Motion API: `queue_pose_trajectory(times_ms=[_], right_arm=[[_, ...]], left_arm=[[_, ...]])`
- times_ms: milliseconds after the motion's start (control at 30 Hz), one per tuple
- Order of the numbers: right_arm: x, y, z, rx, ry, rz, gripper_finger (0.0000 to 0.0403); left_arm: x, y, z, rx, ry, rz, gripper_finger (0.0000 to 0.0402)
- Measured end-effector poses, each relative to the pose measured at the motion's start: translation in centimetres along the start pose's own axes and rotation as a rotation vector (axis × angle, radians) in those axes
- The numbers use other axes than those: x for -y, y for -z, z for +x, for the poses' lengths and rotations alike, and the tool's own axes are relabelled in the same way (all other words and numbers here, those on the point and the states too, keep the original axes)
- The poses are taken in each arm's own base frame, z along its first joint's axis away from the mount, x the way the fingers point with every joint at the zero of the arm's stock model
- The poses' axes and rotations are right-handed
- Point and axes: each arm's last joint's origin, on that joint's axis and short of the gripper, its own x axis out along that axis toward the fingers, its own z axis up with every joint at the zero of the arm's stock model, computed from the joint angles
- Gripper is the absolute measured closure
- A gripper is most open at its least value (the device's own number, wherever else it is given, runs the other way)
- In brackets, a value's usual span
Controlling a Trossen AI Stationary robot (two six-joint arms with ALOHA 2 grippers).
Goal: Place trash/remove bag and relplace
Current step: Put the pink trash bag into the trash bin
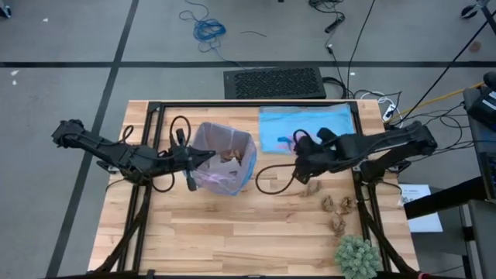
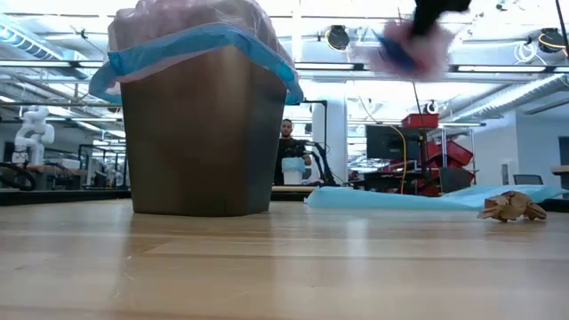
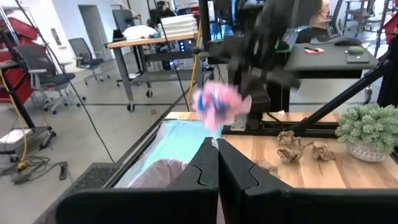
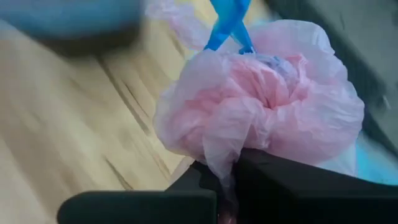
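A brown bin (image 2: 200, 133) stands mid-table, lined with the lavender-pink bag (image 1: 232, 177), whose blue hem (image 2: 191, 43) folds over the rim. Brown trash wads (image 1: 229, 153) lie inside it. My left gripper (image 1: 203, 157) is shut at the bin's left rim. To the bin's right, my right gripper (image 1: 294, 144) is raised above the table, shut on a bunched pink bag (image 4: 261, 106) with a blue tie (image 4: 229, 25). More trash wads (image 1: 338, 208) lie on the table near the right front. My left gripper's shut fingers (image 3: 205, 171) point level over the liner's rim (image 3: 155, 174); I cannot tell whether they touch it. My right gripper pinches a fold at the bundle's edge (image 4: 219, 163) between its two fingers, several crumpled layers thick. The fingers slant downward. The bundle is lifted clear of the table.
A light blue plastic bag (image 1: 306, 128) lies flat at the table's far right, under the raised bundle. A green spiky plant (image 1: 356, 256) stands at the near right corner. A black floor mat lies beyond the far edge. Bare wood spreads along the near side.
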Motion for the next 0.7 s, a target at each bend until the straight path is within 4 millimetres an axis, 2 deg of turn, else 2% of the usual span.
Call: queue_pose_trajectory(times_ms=[167, 333, 433, 500, 700], right_arm=[[-0.9, -3.7, -2.5, 0.275, -0.123, -0.069, 0.0403], [-2.4, -7.3, -2.7, 0.502, -0.234, -0.137, 0.0403], [-3.3, -9.2, -1.4, 0.583, -0.346, -0.184, 0.0403], [-3.7, -10.3, 0.2, 0.601, -0.394, -0.202, 0.0403], [-4.4, -12.6, 6.5, 0.554, -0.451, -0.212, 0.0403]], left_arm=[[-0.5, -0.7, -0.5, 0.054, -0.007, -0.003, 0.0402], [-1.2, -1.4, -1.4, 0.092, -0.013, -0.030, 0.0402], [-1.5, -1.6, -1.8, 0.109, -0.016, -0.027, 0.0402], [-1.8, -1.8, -2.1, 0.122, -0.019, -0.032, 0.0402], [-2.5, -2.2, -2.9, 0.148, -0.034, -0.049, 0.0402]])
